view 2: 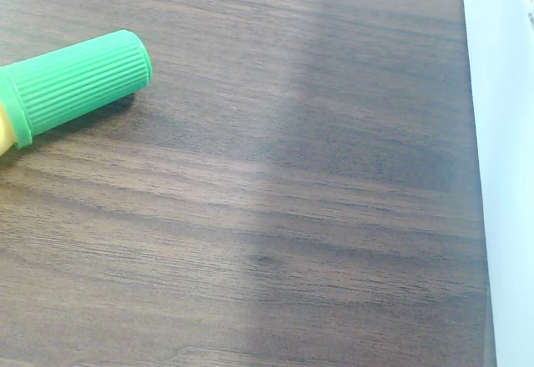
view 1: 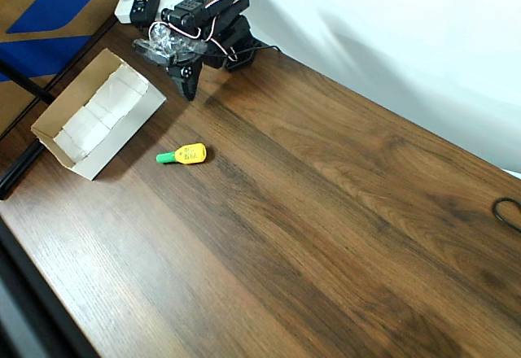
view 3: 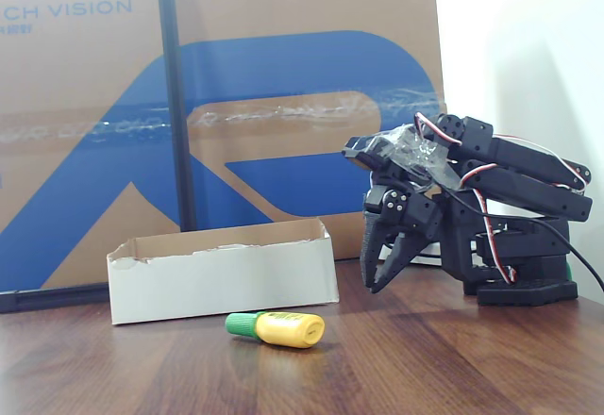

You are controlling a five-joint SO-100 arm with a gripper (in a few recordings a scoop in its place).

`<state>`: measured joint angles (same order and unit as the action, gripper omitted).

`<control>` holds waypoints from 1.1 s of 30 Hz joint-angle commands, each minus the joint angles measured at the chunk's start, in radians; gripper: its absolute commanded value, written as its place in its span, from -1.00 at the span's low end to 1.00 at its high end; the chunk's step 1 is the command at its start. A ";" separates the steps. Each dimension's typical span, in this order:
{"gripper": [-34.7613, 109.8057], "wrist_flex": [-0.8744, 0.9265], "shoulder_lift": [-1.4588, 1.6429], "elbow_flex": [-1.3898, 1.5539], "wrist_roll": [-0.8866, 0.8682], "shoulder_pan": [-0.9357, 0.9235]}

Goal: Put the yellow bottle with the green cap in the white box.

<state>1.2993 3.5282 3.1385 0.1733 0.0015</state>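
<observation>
Yellow bottle with the green cap [view 1: 184, 154]: lying on its side on the table [view 1: 326, 236], near the white box [view 1: 98, 114].
Gripper [view 3: 385, 269]: folded back, tips down, fingers fully shut, holding nothing.

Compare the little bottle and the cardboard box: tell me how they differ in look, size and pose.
The bottle is tiny; the box is far larger. The bottle is rounded, yellow with a green cap; the box is a rectangular tray, white inside with tan edges. The bottle lies on its side, capped; the box sits flat, open on top. Both rest on the wooden table, apart from the gripper.
</observation>
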 commanded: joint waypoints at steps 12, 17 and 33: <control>-0.52 0.202 0.040 -0.049 0.002 0.075; -0.52 0.202 0.040 -0.049 0.003 0.078; -0.52 0.115 -0.272 -0.345 0.008 0.100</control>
<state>1.3990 3.3073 2.8670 0.1733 0.0966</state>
